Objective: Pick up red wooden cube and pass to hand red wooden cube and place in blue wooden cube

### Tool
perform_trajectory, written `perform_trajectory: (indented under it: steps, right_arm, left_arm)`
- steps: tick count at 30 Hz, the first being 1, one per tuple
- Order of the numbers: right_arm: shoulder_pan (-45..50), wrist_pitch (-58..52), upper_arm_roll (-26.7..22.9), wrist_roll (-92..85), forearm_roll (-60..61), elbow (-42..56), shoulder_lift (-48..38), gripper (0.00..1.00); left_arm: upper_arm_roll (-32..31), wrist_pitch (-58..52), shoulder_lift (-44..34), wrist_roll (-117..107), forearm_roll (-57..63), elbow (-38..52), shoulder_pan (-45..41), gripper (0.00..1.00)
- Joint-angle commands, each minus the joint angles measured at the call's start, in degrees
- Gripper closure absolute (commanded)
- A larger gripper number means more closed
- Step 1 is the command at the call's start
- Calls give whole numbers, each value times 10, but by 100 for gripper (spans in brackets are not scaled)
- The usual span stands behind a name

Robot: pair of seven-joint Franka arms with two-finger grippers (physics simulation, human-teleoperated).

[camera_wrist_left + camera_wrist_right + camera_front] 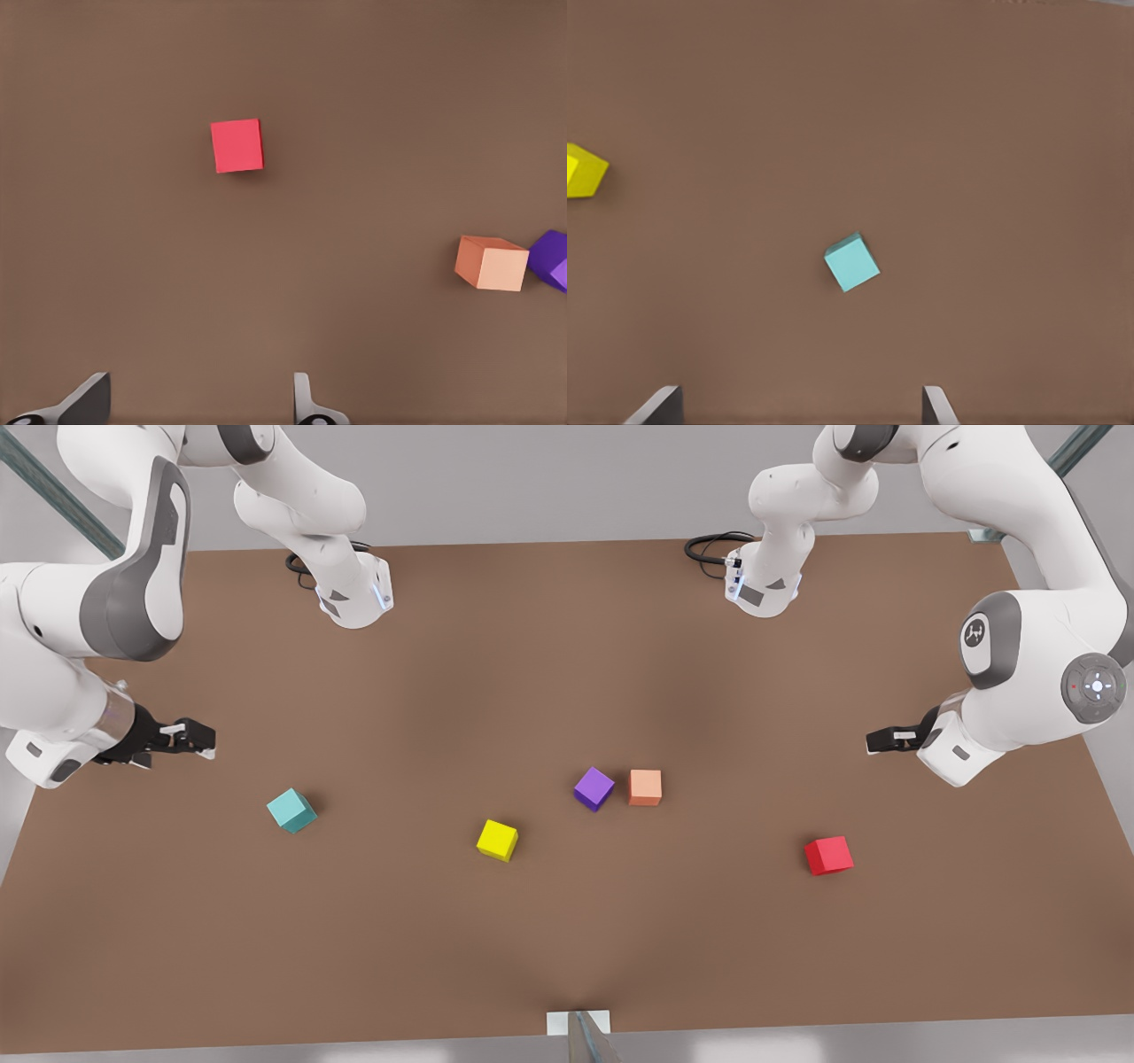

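Red cube (828, 855): flat on the counter (567, 939), alone, on the front view's right of the purple cube (594, 788) and nearer the counter's near edge; nothing touches it.
Blue cube (291, 810): teal, on the counter, well to the front view's left of the purple cube, turned a little askew.
Orange cube (645, 786): just beside the purple cube on its right in the front view; a narrow gap shows between them.
Yellow cube (497, 840): near the purple cube, to its left and closer to the near edge.
Left gripper (886, 740): above the counter, well to the front view's right of the purple cube, up and back from the red cube; fingers (306, 403) apart, nothing between them. Its wrist view looks down on the red cube (237, 146).
Right gripper (199, 740): above the counter, far to the front view's left of the purple cube, near the blue cube but not touching; fingers (935, 407) spread, empty. Its wrist view looks down on the blue cube (851, 262).
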Motion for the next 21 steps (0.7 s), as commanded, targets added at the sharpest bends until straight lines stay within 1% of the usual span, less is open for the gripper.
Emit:
perform_trajectory:
  steps: [1, 2, 3, 5, 6, 7, 8, 9, 11, 12, 14, 16, 21]
  right_arm:
    - [0, -3, 1, -23, -2, 0, 0, 0]
    - [0, -3, 0, -23, -4, 0, 0, 0]
    - [0, -3, 0, -23, -4, 0, 0, 0]
    - [-1, -3, 0, -23, -4, -1, 0, 0]
    - [0, -2, 3, -26, -4, -2, 0, 0]
    - [2, -1, 3, -25, -5, -2, 2, 0]
    - [13, -2, 4, -24, -14, -3, 4, 0]
    - [13, -3, 5, 10, -14, -2, 4, 0]
    - [14, -3, 4, 22, -13, -1, 0, 0]
    - [13, -3, 4, 22, -12, -1, 0, 0]
    - [7, -1, 2, 21, -14, -3, 4, 0]
    - [-9, 4, 0, 15, -13, -4, 6, 0]
    - [-13, 4, -1, 13, -12, -9, 6, 0]
  left_arm:
    - [0, -3, 0, -5, -1, 0, 0, 0]
    - [0, -3, 2, -5, -1, 0, 0, 0]
    - [0, 11, 21, -4, 1, 0, 0, 0]
    - [0, 124, 114, -5, 1, 6, -5, 0]
    - [0, 171, 172, -13, 3, 24, -4, 0]
    - [-1, 173, 246, -56, 4, 97, -4, 0]
    - [-1, 212, 287, -62, 4, 125, -4, 0]
    - [-1, 254, 307, -63, 4, 124, -4, 0]
    - [-1, 287, 324, -64, 6, 121, -4, 0]
    - [-1, 309, 324, -64, 6, 103, 0, 0]
    - [0, 313, 306, -67, 31, 71, 5, 0]
    - [0, 313, 305, -90, 45, 61, 13, 0]
    - [-1, 313, 305, -91, 45, 57, 4, 0]
